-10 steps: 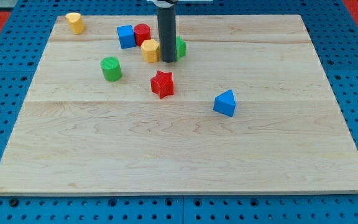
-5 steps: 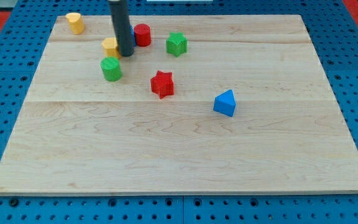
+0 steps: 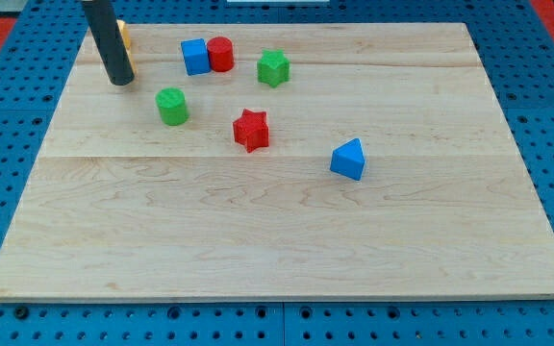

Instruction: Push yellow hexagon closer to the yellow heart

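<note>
My tip [image 3: 119, 82] rests on the board near its top left corner. The dark rod hides most of both yellow blocks. A sliver of the yellow heart [image 3: 125, 37] shows at the rod's right edge, near the board's top edge. A smaller sliver of the yellow hexagon [image 3: 131, 68] shows just below it, right beside my tip. The two yellow blocks look very close together; I cannot tell whether they touch.
A blue cube [image 3: 194, 56] and a red cylinder [image 3: 221, 53] sit together at the top middle, with a green star [image 3: 273, 67] to their right. A green cylinder [image 3: 171, 106], a red star [image 3: 251, 130] and a blue triangular block [image 3: 348, 159] lie lower.
My tip has swept left along the top of the board, pushing the yellow hexagon from beside the blue cube over to the yellow heart. The other blocks have not moved.
</note>
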Controlling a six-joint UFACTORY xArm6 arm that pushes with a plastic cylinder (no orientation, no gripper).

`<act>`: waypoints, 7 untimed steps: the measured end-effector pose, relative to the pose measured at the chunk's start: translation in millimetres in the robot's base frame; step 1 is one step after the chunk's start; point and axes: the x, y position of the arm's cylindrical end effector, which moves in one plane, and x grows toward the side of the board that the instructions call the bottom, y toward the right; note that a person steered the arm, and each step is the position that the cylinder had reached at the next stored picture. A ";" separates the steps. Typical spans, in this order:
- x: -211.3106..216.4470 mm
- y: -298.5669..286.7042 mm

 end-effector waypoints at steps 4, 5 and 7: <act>-17.3 -6.5; -31.9 -6.5; -36.1 -6.5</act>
